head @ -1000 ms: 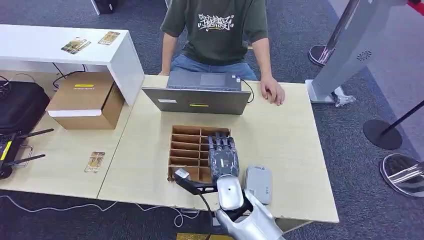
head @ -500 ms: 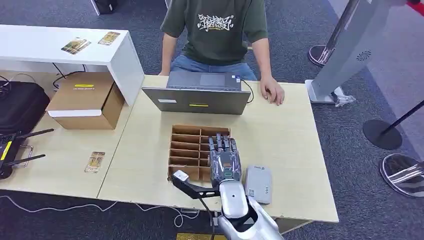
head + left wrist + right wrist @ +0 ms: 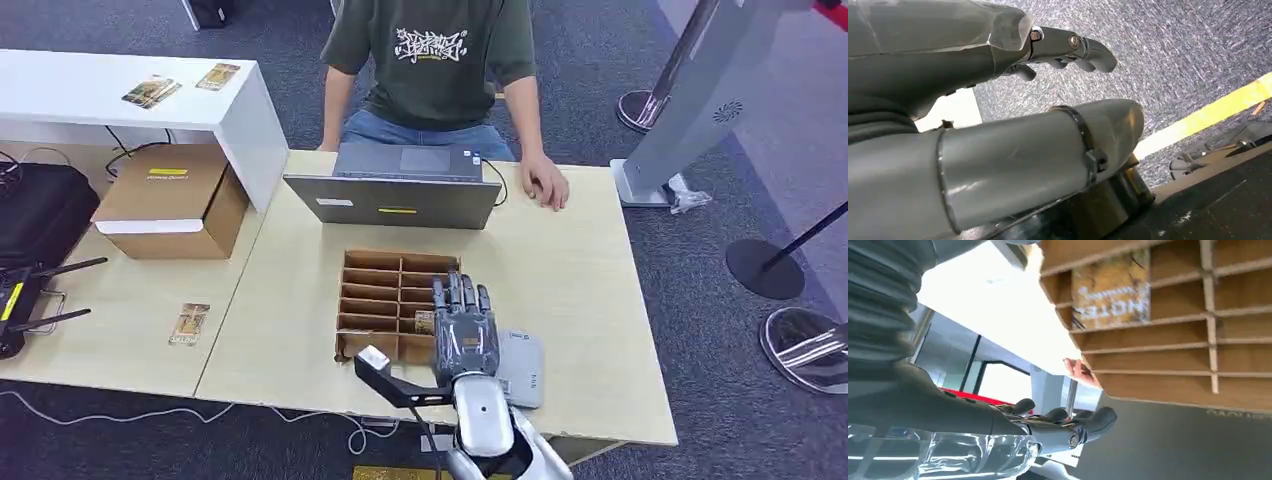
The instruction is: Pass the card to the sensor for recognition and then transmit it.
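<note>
Fingers (image 3: 461, 295) of the right hand (image 3: 463, 332) stretched forward and slightly apart, holding nothing, above the right edge of the cardboard divider tray (image 3: 372, 293) and the left edge of the grey sensor (image 3: 523, 366). Left-hand fingers (image 3: 1083, 49) curved loosely with nothing in them, over dark carpet, in the left wrist view.

Far left on the table (image 3: 570, 280) sat a black bag (image 3: 40, 205) and a black router with antennas (image 3: 25, 300). A loose card (image 3: 189, 324) lay flat nearby, with a brown cardboard box (image 3: 172, 200) behind it. Two more cards (image 3: 150, 90) lay on the white shelf (image 3: 60, 90) above.

At the middle stood the divider tray; one card (image 3: 424, 321) lay in a compartment of its right column, just left of the right hand. In the right wrist view that card (image 3: 1111, 287) showed printed lettering and lay in a slot.

Behind the tray was a grey laptop (image 3: 395, 195), with a seated person (image 3: 435, 60) beyond it, one hand (image 3: 545, 185) resting on the table. The sensor lay flat just right of the tray, partly under the right hand.
</note>
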